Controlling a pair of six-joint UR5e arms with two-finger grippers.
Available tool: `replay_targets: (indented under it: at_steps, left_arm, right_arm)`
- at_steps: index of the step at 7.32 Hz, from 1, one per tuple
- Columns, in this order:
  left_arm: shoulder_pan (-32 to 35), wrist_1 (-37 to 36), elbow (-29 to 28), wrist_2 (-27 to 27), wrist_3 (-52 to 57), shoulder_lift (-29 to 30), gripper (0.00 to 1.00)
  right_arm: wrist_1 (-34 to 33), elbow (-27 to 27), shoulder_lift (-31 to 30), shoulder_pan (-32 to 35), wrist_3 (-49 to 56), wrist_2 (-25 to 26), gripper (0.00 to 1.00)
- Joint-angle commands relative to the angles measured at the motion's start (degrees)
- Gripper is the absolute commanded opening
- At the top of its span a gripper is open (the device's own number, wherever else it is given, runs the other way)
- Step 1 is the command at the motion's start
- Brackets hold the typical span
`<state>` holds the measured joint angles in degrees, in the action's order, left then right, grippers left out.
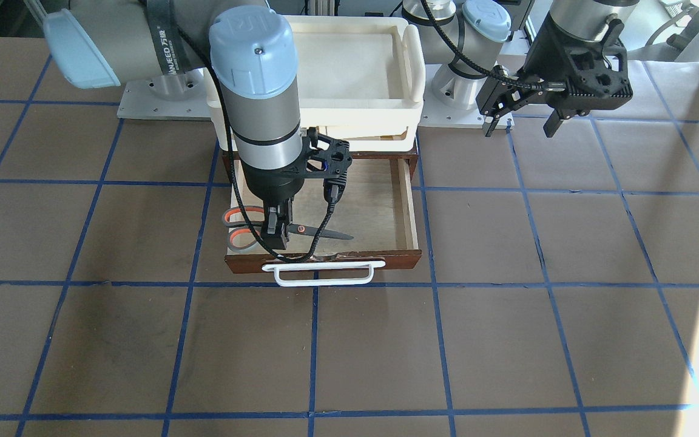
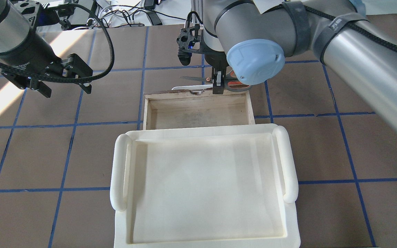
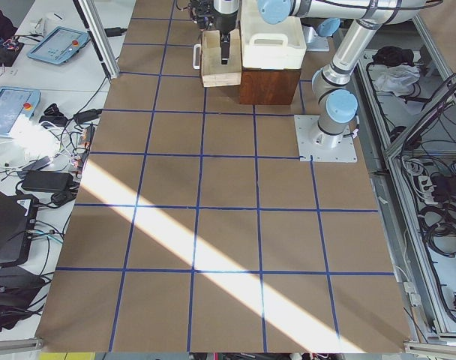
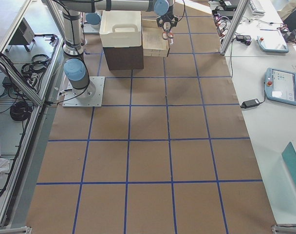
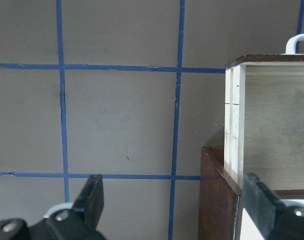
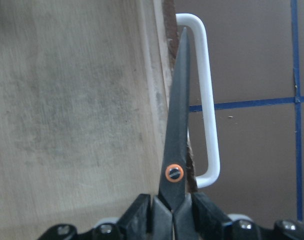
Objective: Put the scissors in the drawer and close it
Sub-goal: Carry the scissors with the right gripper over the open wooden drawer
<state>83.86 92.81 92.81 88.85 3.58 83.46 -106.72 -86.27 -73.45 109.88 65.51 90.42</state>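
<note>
The drawer (image 1: 380,206) stands pulled open, pale plywood inside, with a dark front panel and a white bar handle (image 1: 325,274). My right gripper (image 1: 276,233) is shut on the scissors (image 1: 319,231) just behind the red pivot and holds them level above the drawer's front edge. The orange-lined handles (image 1: 239,227) stick out toward the drawer's side. In the right wrist view the dark blade (image 6: 176,130) lies along the front panel, its tip over the white handle (image 6: 208,100). My left gripper (image 1: 519,121) is open and empty, off to the side of the drawer (image 5: 272,125).
A cream-white plastic tray (image 2: 119,165) sits on top of the dark wooden cabinet (image 5: 217,200) that holds the drawer. Brown table paper with a blue tape grid (image 1: 434,340) lies all around. The arm bases (image 1: 161,97) stand behind the cabinet.
</note>
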Motion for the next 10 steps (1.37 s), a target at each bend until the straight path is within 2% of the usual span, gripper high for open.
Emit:
replay_targets:
  at_steps: [1, 4, 6, 10]
  left_arm:
    - [-0.02, 0.36, 0.00, -0.08, 0.03, 0.65, 1.00]
    - [-0.01, 1.15, 0.00, -0.08, -0.06, 0.48, 1.00]
    - [-0.19, 0.97, 0.00, 0.09, 0.11, 0.47, 1.00]
    - [-0.28, 1.24, 0.00, 0.09, -0.24, 0.82, 1.00]
  right_arm:
    - [-0.50, -3.55, 0.14, 2.09, -1.96, -0.24, 0.00]
    - [-0.85, -3.56, 0.06, 3.58, -2.93, -2.43, 0.00]
    - [-4.87, -3.64, 1.80, 4.38, -4.94, -3.31, 0.00]
    - [-4.46, -4.43, 2.61, 5.78, -9.16, -3.23, 0.00]
